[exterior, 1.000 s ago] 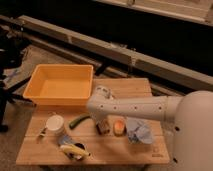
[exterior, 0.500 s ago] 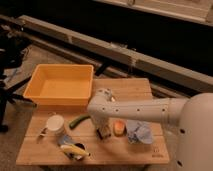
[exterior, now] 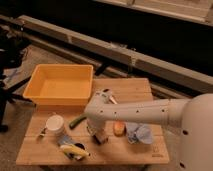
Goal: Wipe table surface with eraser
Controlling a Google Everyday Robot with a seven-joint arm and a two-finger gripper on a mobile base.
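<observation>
I see the planked light-wood worktop (exterior: 135, 90) on speckled floor before a long pale rail, the yellow plastic tub (exterior: 60, 85) at its far corner, and my claw (exterior: 99, 136) pressed together over the table's middle, well in front of the tub, the eraser hidden.

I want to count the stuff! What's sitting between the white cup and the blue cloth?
In the camera view, between the white cup and blue cloth: a green vegetable, the arm's pincer down at the table, and a small orange thing.
</observation>
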